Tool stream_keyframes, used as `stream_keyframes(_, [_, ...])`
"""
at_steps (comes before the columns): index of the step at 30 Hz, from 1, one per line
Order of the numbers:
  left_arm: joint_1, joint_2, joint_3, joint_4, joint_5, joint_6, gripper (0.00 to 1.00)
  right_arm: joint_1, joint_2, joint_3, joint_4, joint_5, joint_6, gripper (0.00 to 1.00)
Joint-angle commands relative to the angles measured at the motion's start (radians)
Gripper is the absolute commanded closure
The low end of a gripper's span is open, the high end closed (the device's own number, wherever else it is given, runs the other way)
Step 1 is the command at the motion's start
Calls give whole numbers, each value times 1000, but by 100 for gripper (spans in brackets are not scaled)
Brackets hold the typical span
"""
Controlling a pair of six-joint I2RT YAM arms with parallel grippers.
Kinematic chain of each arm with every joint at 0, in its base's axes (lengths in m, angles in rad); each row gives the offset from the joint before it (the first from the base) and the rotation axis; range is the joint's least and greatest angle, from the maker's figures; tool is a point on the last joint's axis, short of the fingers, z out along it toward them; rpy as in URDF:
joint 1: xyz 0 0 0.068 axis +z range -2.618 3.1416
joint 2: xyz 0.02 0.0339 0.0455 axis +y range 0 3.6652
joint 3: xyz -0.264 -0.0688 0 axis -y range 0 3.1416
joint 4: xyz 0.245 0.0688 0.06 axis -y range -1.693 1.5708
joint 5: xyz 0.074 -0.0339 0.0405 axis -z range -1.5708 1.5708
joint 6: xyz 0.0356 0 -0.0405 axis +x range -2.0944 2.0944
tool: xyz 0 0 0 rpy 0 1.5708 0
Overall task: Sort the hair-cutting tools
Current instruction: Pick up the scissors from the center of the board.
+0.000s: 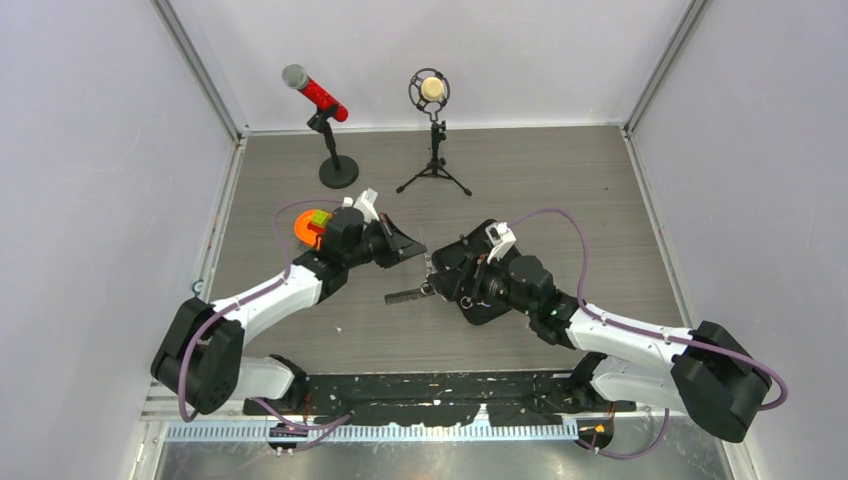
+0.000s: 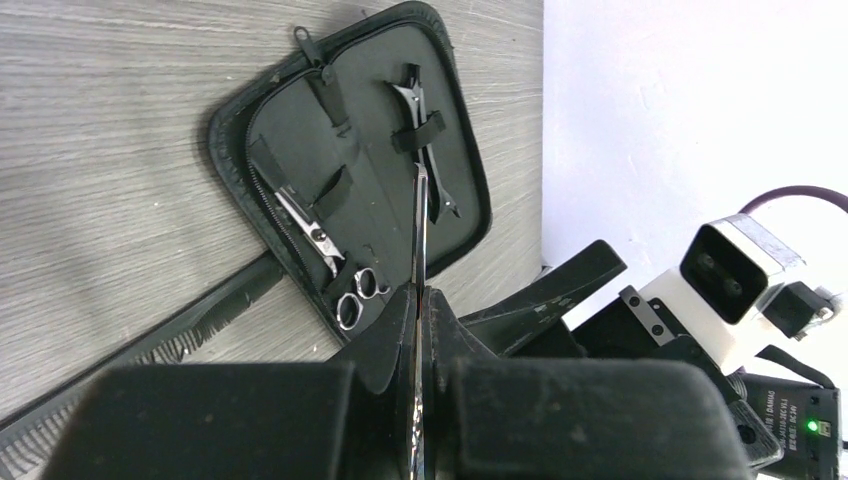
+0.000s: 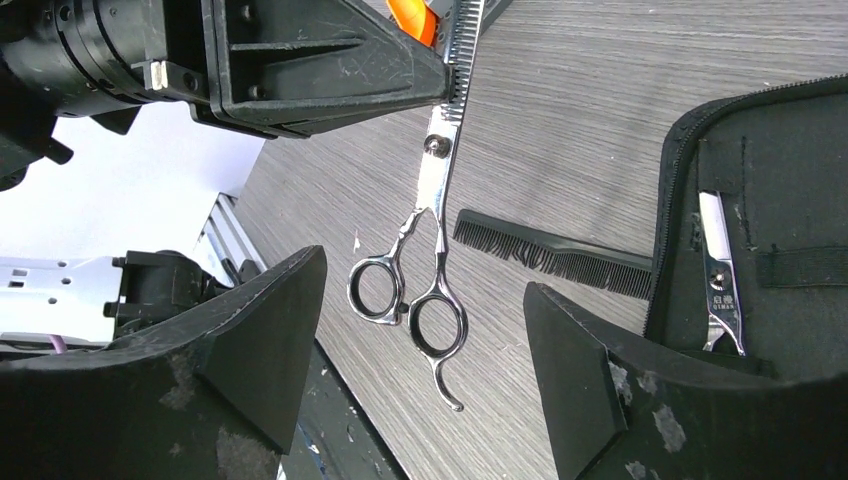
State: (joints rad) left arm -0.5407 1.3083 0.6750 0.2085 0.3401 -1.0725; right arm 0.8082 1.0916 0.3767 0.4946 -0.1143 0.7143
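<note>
My left gripper (image 1: 414, 250) (image 2: 421, 296) is shut on the blades of silver scissors (image 3: 437, 172) and holds them above the table. Their ring handles hang down between the open fingers (image 3: 270, 340) of my right gripper (image 3: 420, 380) (image 1: 441, 272), without touching them. The scissors show edge-on in the left wrist view (image 2: 420, 225). A black comb (image 1: 404, 297) (image 3: 550, 255) lies on the table beside the open black zip case (image 2: 300, 130) (image 3: 780, 150). In the case a second pair of scissors (image 2: 325, 245) and a clip (image 2: 425, 125) sit under straps.
A red microphone (image 1: 318, 95) on a round base and a cream microphone (image 1: 432, 90) on a tripod stand at the back. An orange and green object (image 1: 308, 228) sits by my left wrist. Grey walls close in the left, back and right sides.
</note>
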Motion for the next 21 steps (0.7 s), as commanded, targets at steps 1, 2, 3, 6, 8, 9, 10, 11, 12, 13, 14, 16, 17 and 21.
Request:
stream_keyframes(1, [3,-22,10,103,41,-6,100,3,-6,19,41,-17,-9,18])
stream_keyframes(2, [2,-23,13,95,44,4,100,3,-9,22,35,-17,-19,18])
stream_keyframes(3, [3,-25,15,90,48,14,100,3,-12,27,22,-20,-25,19])
stream_keyframes(6, [4,-29,21,79,96,56,100,1,-31,43,-20,-31,-74,20])
stream_keyframes(8, [3,-28,27,80,149,82,100,-7,-43,64,-67,-45,-112,21])
stream_keyframes(9, [3,-26,29,80,174,93,100,-18,-47,79,-96,-60,-120,22])
stream_keyframes(10, [3,-25,29,81,195,106,100,-27,-57,85,-104,-72,-135,23])
stream_keyframes(11, [3,-27,28,80,214,119,100,-45,-61,95,-110,-110,-139,23])
stream_keyframes(12, [2,-28,28,78,230,133,100,-55,-70,100,-113,-150,-141,24])
stream_keyframes(13, [2,-29,28,74,244,146,100,-78,-78,109,-116,-167,-140,24])
stream_keyframes(14, [3,-30,28,73,262,158,100,-91,-83,114,-117,-201,-132,25])
stream_keyframes(16, [2,-33,29,73,294,177,100,-135,-89,125,-105,-252,-110,27])
stream_keyframes(17, [-1,-37,30,72,307,187,100,-162,-87,135,-98,-267,-97,28])
stream_keyframes(21, [-18,-55,50,64,352,230,100,-202,-47,190,-110,-329,-91,30])
